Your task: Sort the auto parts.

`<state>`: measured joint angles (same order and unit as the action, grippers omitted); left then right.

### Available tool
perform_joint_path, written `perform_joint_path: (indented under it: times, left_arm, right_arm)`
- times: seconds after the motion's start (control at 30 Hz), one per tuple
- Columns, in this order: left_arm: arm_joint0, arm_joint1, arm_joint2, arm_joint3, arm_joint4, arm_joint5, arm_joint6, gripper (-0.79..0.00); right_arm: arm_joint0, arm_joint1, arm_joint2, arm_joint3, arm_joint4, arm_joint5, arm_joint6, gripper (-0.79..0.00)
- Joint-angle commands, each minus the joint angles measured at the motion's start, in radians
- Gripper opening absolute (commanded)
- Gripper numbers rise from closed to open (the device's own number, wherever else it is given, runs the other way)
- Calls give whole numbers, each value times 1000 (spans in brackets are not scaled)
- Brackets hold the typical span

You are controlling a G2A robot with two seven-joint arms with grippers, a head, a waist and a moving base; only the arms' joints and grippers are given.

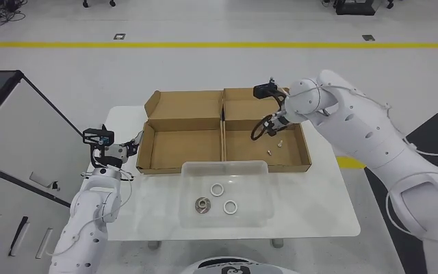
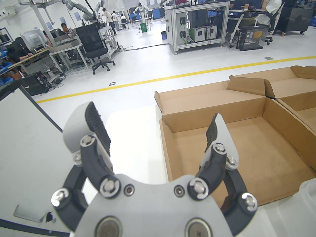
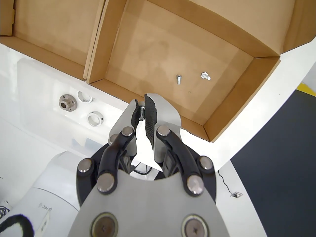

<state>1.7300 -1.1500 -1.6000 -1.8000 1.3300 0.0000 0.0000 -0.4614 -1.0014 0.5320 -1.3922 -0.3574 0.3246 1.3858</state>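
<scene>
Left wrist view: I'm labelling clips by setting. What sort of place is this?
Likely a robotics lab or workshop: robot arms mounted overhead, desks with monitors, and a yellow floor line.

Two cardboard boxes point(image 1: 181, 149), one clear tray point(image 1: 224, 164). Two white rings point(image 1: 217, 190), one flanged hub point(image 1: 202, 203). Three bolts point(image 3: 178, 78), one in right gripper point(image 3: 142, 104).

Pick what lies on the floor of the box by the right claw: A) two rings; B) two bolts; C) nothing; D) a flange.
B: two bolts lie on the floor of that box, while the rings and flange sit in the tray; the right claw grips a third bolt.
</scene>
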Motion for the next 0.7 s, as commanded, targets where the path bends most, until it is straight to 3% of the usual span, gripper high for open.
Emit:
perform_joint_path:
  times: [0.0,0.27,0.67]
  left_arm:
    - [0,0,0,0,0,0,0,0]
    - [0,0,0,0,0,0,0,0]
    - [0,0,0,0,0,0,0,0]
  right_arm:
    - [15,-24,-29,58,2,8,-13,-785]
    - [63,-150,-142,320,34,23,-92,-785]
    - [81,-317,-223,642,87,-63,-174,-785]
